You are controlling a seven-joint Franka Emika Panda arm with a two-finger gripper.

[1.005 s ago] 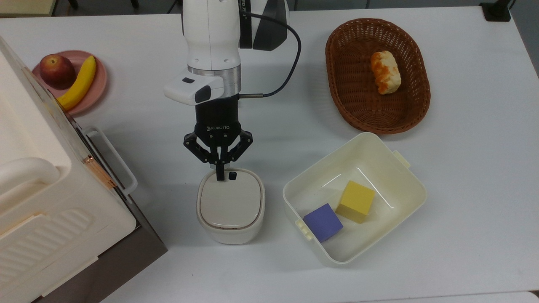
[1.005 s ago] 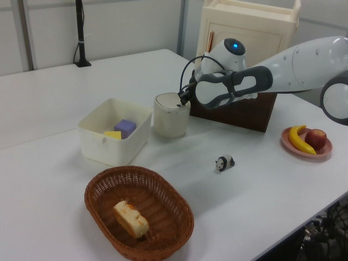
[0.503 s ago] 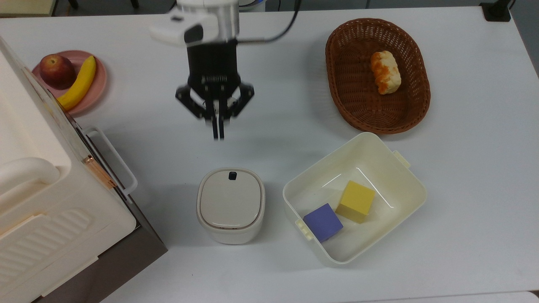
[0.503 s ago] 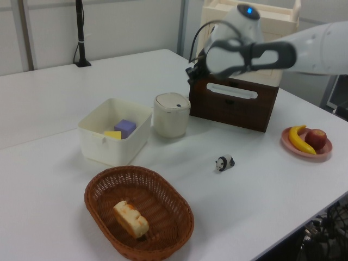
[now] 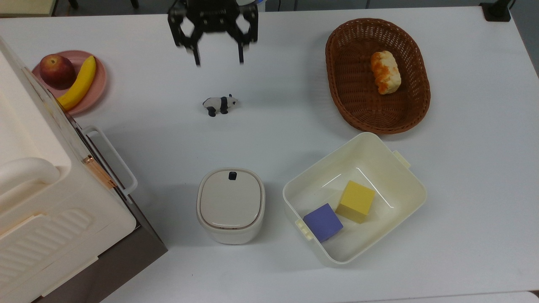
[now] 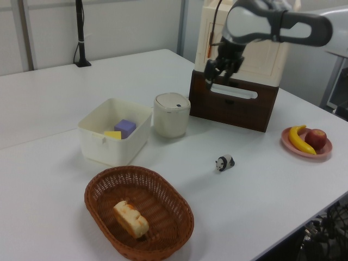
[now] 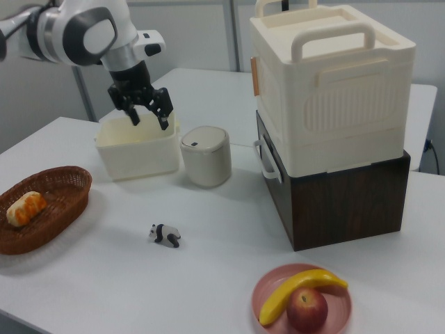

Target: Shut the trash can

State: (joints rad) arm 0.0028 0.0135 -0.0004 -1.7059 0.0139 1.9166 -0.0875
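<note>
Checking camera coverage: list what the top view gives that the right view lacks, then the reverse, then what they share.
Top view, not right view: the purple block and yellow block inside the tub.

Right view, not top view: the arm's white links above the hand, and the appliance's ribbed front.

Both: the trash can with its lid down, the open hand clear of it, the panda, the basket and the fruit plate.
</note>
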